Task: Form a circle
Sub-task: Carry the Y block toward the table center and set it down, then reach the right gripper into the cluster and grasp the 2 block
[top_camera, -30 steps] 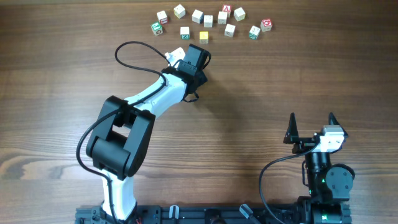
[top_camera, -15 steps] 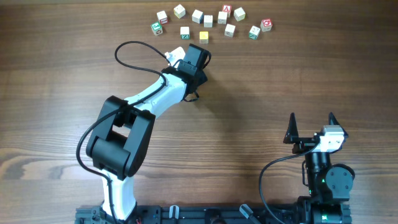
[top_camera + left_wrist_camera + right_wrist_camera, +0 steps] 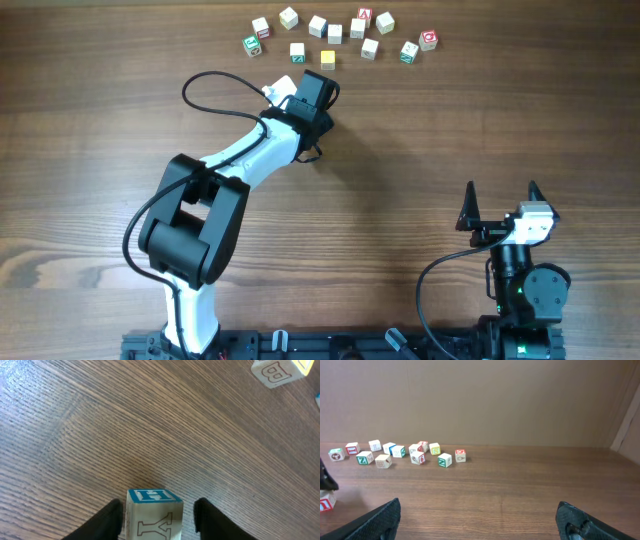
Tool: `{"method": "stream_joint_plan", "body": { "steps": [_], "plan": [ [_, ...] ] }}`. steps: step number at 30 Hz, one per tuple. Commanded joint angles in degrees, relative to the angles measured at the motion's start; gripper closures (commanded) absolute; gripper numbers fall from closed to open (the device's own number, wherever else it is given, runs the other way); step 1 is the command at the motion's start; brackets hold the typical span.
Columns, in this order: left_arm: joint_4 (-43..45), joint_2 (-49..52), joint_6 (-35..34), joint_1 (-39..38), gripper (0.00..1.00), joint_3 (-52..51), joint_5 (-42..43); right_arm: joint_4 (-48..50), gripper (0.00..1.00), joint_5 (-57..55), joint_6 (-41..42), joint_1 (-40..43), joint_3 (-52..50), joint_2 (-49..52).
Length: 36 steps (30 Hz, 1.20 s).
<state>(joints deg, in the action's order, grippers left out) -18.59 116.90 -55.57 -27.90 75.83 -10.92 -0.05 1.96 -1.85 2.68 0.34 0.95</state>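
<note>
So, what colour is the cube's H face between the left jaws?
Blue, on the cube; left wrist view.

Tabletop (image 3: 150,425): dark wood, fine grain, slight sheen. Cube (image 3: 153,512): pale matt wood, printed letters. Fingers (image 3: 107,522): matt black plastic.

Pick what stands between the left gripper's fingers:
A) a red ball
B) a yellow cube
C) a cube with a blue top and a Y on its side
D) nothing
C: the left wrist view shows a cube with a blue-marked top and a Y on its side, standing between the fingers of the left gripper.
</note>
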Motion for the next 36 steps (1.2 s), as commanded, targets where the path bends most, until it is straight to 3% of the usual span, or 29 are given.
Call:
{"method": "stream_joint_plan", "body": {
  "steps": [1,2,5,8,11,14,17,21,25,28,32,36],
  "plan": [
    [0.24,-0.9,-0.57,0.04,0.26,0.44,-1.36,0.13,0.0,0.9,-1.01,-0.31,-0.04,-0.13],
    [0.2,-1.73,-0.15,0.04,0.16,0.59,-1.86,0.13,0.0,0.9,-1.01,-0.31,-0.04,-0.15],
    [0.33,-5.75,1.22,0.04,0.0,1.18,-6.8,0.13,0.0,0.9,-1.01,-0.31,-0.04,-0.15],
    [2.19,-10.01,11.19,0.07,0.0,2.64,-10.51,0.13,0.01,0.9,-1.01,-0.31,-0.04,-0.15],
    [7.63,-13.46,26.91,0.74,0.0,4.98,-11.69,0.13,0.0,0.9,-1.01,-0.31,-0.04,-0.13],
    [10.99,-14.73,32.72,2.32,0.0,5.75,-11.69,0.13,0.0,0.9,-1.01,-0.31,-0.04,-0.15],
    [11.5,-15.02,32.83,4.85,0.0,5.75,-11.28,4.13,0.0,0.13,-4.35,-0.24,-0.04,-0.15],
    [9.03,-14.99,32.85,7.89,0.0,5.73,-4.55,7.08,0.0,8.33,1.18,-0.24,-0.04,-0.15],
    [7.45,-14.99,32.83,10.6,0.0,5.73,-3.02,11.26,0.0,18.18,16.22,-0.24,-0.04,-0.15],
    [5.11,-14.99,29.42,12.63,0.0,5.73,-2.99,24.68,0.0,22.1,30.77,-0.24,-0.04,-0.15],
    [1.38,-14.99,23.3,14.4,0.0,5.73,-2.97,43.15,0.0,18.32,38.29,-0.24,-0.04,-0.15],
    [1.05,-14.99,23.32,14.47,0.0,5.73,-2.49,45.66,0.01,5.31,46.95,-0.24,0.02,0.59]
  ]
}}
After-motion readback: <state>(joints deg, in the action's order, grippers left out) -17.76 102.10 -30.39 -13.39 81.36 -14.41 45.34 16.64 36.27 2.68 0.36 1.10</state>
